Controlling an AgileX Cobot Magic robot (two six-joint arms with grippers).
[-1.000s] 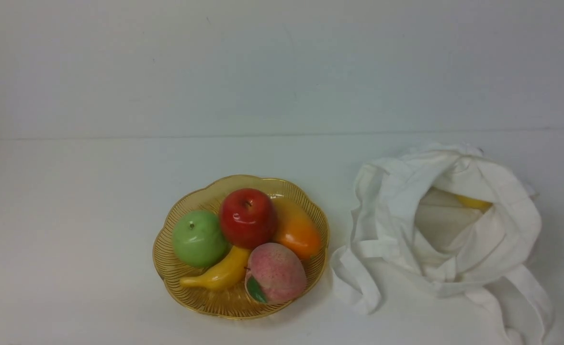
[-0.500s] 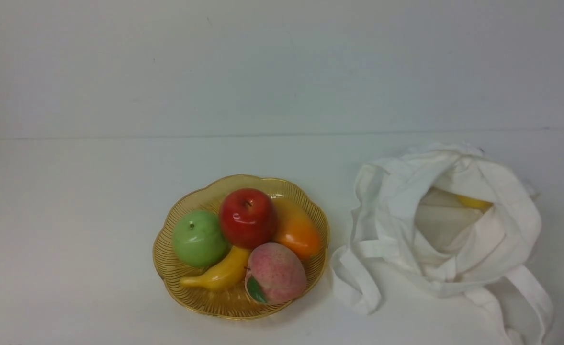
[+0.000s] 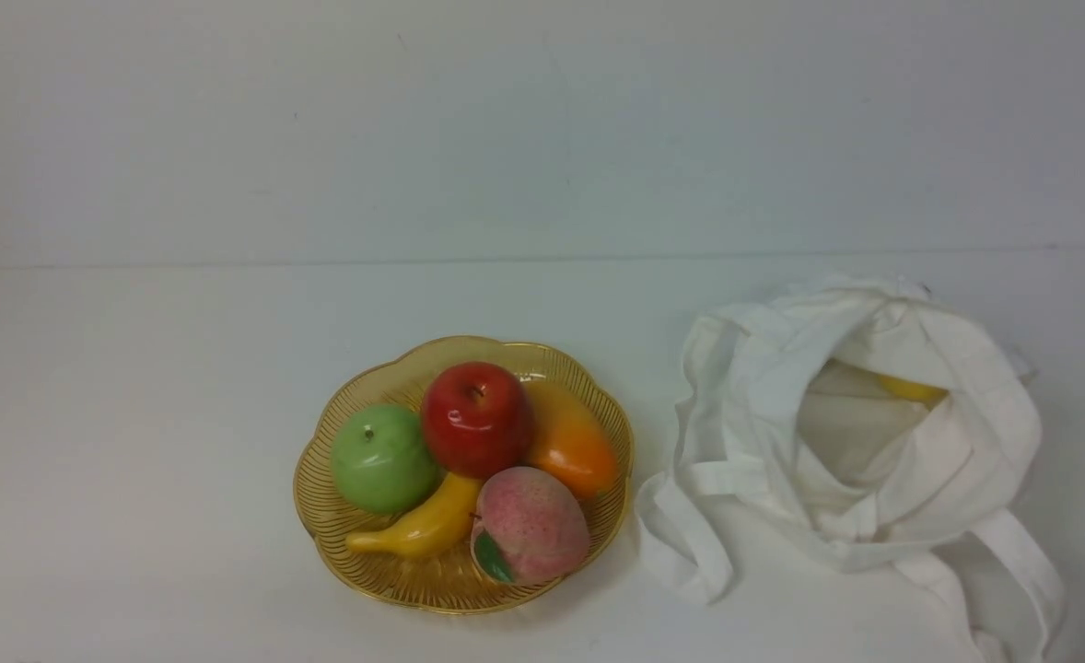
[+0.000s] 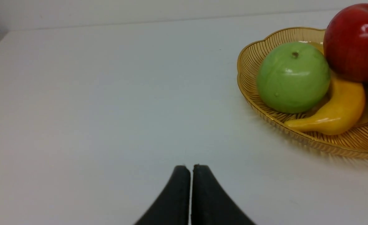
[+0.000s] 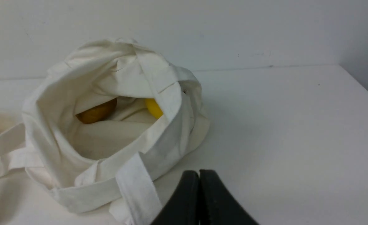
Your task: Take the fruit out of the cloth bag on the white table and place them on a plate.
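glossy red apple [image 3: 477, 417] looks like shiny plastic, amber plate [image 3: 326, 528] is ribbed see-through plastic, bag [image 3: 745, 368] is soft matte white cloth, table [image 3: 137, 414] is smooth matte white

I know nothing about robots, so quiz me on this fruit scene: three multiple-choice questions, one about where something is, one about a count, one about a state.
1. Where does the cloth bag sit relative to the plate, in the front view?
A. To its right
B. To its left
C. On top of it

2. How many fruits lie on the plate?
A. Three
B. Five
C. Seven

3. How do both grippers stand?
A. Wide open
B. Clamped on fruit
C. Shut and empty

Answers:
1. A: the bag lies right of the plate on the white table.
2. B: red apple, green apple, banana, peach and an orange fruit.
3. C: the left gripper and right gripper show their jaws pressed together, nothing between them.
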